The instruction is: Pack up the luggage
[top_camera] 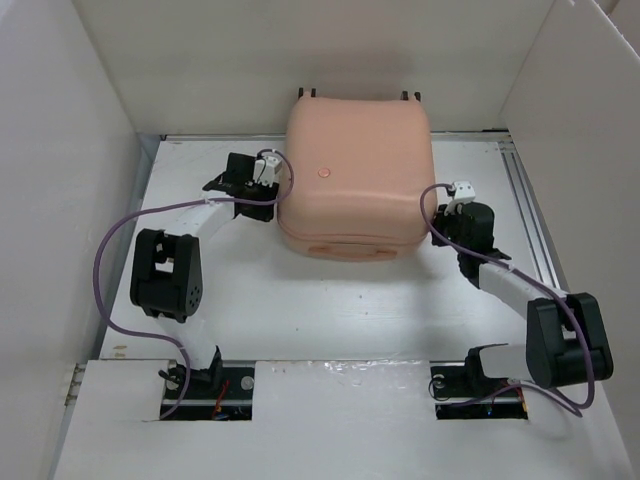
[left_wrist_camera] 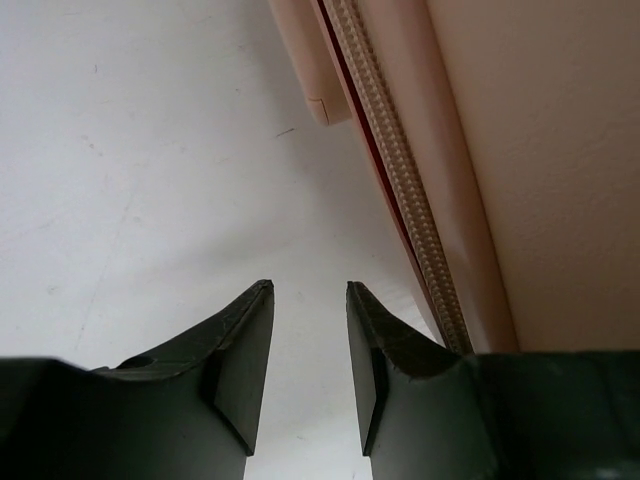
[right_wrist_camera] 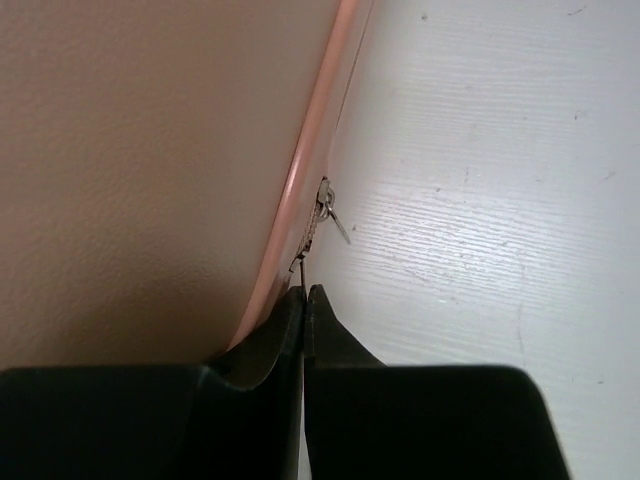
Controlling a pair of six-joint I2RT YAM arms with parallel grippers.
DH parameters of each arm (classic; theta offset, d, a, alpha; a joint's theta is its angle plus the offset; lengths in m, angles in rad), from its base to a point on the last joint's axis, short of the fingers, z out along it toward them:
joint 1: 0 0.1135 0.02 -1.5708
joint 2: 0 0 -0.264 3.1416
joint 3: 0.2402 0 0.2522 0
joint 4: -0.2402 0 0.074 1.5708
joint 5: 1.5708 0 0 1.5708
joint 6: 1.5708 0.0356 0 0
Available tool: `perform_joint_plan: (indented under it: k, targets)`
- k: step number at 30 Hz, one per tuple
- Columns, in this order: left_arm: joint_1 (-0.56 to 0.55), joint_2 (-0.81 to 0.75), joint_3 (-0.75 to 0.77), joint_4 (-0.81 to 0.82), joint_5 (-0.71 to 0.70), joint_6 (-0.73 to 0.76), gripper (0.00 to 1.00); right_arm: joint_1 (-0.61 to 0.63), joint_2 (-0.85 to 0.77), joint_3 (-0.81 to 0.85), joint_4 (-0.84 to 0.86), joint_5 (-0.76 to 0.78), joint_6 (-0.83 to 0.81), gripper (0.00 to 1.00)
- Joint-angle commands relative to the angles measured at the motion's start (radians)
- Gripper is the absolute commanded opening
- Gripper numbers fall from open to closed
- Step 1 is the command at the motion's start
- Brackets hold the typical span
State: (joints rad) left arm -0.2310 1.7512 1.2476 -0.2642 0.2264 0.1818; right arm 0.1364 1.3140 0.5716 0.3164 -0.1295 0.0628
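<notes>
The left gripper point(top_camera: 243, 180) sits beside the left flank of the large peach-pink hard-shell suitcase point(top_camera: 355, 170), its jaws parted on nothing. The suitcase lies flat, lid down, at the far middle of the white table point(top_camera: 330, 310). Packing looks done, but the zipping is likely unfinished. Only the left wrist view shows the beige zipper teeth point(left_wrist_camera: 400, 170) with a red gap alongside. Only the right wrist view shows the small metal zipper slider point(right_wrist_camera: 324, 205) just ahead of the clenched right gripper point(right_wrist_camera: 303, 292). I cannot tell whether it pinches the pull.
</notes>
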Motion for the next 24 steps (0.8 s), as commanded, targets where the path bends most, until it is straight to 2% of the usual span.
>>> perform_joint_plan:
  k: [1,4,5,6,7,9,10,12,13,15,18,22,24]
  targets:
    - [-0.128,-0.052,0.012,0.007,0.179,0.074,0.33,0.048,-0.03,0.059,0.026,-0.177,0.014,0.0]
    - [-0.104,-0.041,0.038,0.006,0.166,0.065,0.33,0.048,-0.071,0.031,-0.002,-0.188,0.026,0.01]
    - [-0.07,-0.041,0.062,-0.003,0.166,0.05,0.33,0.048,-0.109,0.031,-0.035,-0.188,0.026,0.07]
    - [-0.053,-0.041,0.076,-0.003,0.157,0.038,0.33,0.048,-0.131,0.019,-0.062,-0.165,0.035,0.32]
    - [-0.036,-0.041,0.09,-0.035,0.143,0.021,0.35,0.026,-0.153,0.019,-0.094,-0.15,0.035,0.47]
    - [0.011,-0.07,0.139,-0.072,0.078,-0.002,0.35,0.002,-0.24,0.019,-0.232,-0.101,0.035,0.66]
    - [0.027,-0.085,0.153,-0.095,0.059,-0.002,0.37,-0.035,-0.275,0.019,-0.287,-0.029,0.035,0.74]
    - [0.074,-0.151,0.162,-0.142,0.021,-0.034,0.44,-0.085,-0.393,0.049,-0.455,0.031,0.035,0.82]
    - [0.091,-0.179,0.162,-0.151,0.008,-0.035,0.48,-0.11,-0.43,0.069,-0.517,0.101,0.035,1.0]
    - [0.131,-0.258,0.162,-0.184,0.008,-0.054,0.58,-0.173,-0.508,0.157,-0.699,0.186,0.035,1.0]
    - [0.223,-0.334,0.162,-0.236,0.028,-0.065,0.6,-0.214,-0.535,0.291,-0.848,0.315,0.025,1.0]
    - [0.364,-0.494,0.139,-0.245,0.013,-0.105,0.65,-0.215,-0.524,0.441,-1.045,0.367,0.012,1.0]
    - [0.45,-0.548,0.11,-0.218,-0.036,-0.119,0.73,-0.215,-0.524,0.49,-1.1,0.378,0.038,1.0]
